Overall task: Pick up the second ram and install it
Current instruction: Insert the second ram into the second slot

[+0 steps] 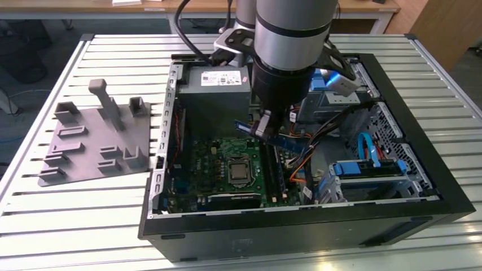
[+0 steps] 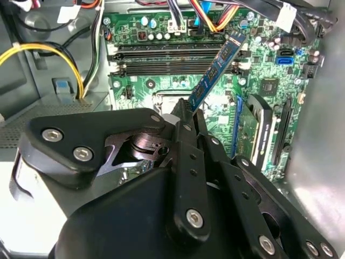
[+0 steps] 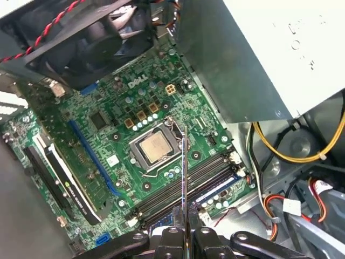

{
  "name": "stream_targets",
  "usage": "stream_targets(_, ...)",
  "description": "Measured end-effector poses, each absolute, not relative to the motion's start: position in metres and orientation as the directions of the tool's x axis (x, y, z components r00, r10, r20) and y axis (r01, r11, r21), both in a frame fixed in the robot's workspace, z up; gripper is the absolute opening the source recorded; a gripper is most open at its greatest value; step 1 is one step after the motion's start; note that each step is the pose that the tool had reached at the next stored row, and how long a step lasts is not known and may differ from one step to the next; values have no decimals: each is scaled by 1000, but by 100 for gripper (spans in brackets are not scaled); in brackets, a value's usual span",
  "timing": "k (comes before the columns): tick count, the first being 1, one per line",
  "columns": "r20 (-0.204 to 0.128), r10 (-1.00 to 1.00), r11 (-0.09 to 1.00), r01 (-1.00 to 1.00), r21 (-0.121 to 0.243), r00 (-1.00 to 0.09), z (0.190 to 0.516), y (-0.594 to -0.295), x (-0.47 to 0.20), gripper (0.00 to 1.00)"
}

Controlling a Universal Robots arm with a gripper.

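Note:
My gripper point(image 1: 263, 129) is shut on the second ram point(image 1: 280, 141), a long dark blue-green stick that it holds in the air inside the open computer case. In the second wrist view the ram point(image 2: 218, 66) juts out from the gripper point(image 2: 188, 109) at a slant, above the motherboard's long black slots point(image 2: 172, 58). Seen in the first wrist view, the ram point(image 3: 185, 172) is edge-on, a thin line rising from the gripper point(image 3: 186, 231) and crossing over the slots point(image 3: 178, 191) beside the processor socket point(image 3: 153, 148).
The green motherboard point(image 1: 214, 164) lies on the case floor, with the grey power supply point(image 1: 214, 84) behind it. Cables and blue drive bays point(image 1: 369, 169) crowd the exterior view's right. A grey fixture plate point(image 1: 98, 141) with upright posts sits outside the case on the slatted table point(image 1: 68, 226).

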State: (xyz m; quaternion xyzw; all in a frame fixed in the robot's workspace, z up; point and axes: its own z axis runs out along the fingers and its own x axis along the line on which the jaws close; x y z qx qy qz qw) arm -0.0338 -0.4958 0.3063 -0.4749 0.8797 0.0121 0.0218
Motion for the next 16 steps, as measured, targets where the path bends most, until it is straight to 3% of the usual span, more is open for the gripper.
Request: stream_targets(16,-50,-740,671,-741,1,-671,306,-496,-34,14)
